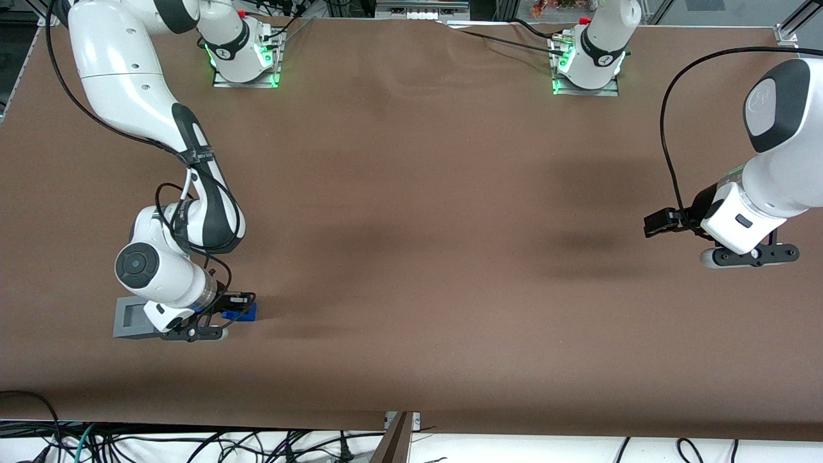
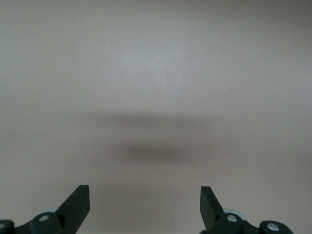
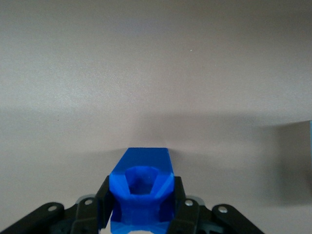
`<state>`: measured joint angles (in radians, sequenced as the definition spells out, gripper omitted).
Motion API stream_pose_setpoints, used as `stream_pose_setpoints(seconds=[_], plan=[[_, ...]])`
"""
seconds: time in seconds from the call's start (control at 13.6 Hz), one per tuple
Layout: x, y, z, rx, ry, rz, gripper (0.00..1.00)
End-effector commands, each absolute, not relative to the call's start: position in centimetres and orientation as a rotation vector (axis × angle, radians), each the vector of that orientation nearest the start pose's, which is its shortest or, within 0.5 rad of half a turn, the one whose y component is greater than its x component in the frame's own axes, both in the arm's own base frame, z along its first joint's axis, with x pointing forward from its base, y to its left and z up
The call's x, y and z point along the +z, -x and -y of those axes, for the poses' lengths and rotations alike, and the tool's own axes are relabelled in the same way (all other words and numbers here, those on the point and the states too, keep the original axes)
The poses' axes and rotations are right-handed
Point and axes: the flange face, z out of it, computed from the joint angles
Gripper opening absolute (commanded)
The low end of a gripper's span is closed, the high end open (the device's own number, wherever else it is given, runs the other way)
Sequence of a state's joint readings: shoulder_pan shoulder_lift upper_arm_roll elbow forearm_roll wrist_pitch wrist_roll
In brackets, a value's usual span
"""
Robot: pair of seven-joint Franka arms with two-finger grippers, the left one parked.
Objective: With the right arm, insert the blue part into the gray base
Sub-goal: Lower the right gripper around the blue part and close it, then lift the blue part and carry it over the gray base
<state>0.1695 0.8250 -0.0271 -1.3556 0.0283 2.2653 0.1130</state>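
Note:
The blue part [image 3: 142, 187] is a bright-blue block with a hollow in its upper face. It sits between the two black fingers [image 3: 103, 201], which press on its sides. In the front view the blue part [image 1: 241, 312] shows at the working arm's end of the table, with my right gripper [image 1: 228, 308] shut on it low over the tabletop. The gray base [image 1: 132, 318] lies right beside the gripper, partly covered by the wrist, its square recess facing up.
The brown table [image 1: 411, 225] stretches from the gripper toward the parked arm's end. Both arm bases [image 1: 244, 58] stand at the edge farthest from the front camera. Cables hang below the near edge.

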Motion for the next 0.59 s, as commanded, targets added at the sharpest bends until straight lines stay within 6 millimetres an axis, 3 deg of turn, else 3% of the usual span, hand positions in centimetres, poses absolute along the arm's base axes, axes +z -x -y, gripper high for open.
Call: stream_pose_setpoints(seconds=[0.0,0.22,0.51], plan=[[24.9,-74.5,-11.1,-0.156,3.117,0.042,0.41],[29.5,-74.9,-9.9,-0.134,3.132,0.138,0.41],[34.1,-76.1,-1.4,-0.119,3.131,0.298,0.41]])
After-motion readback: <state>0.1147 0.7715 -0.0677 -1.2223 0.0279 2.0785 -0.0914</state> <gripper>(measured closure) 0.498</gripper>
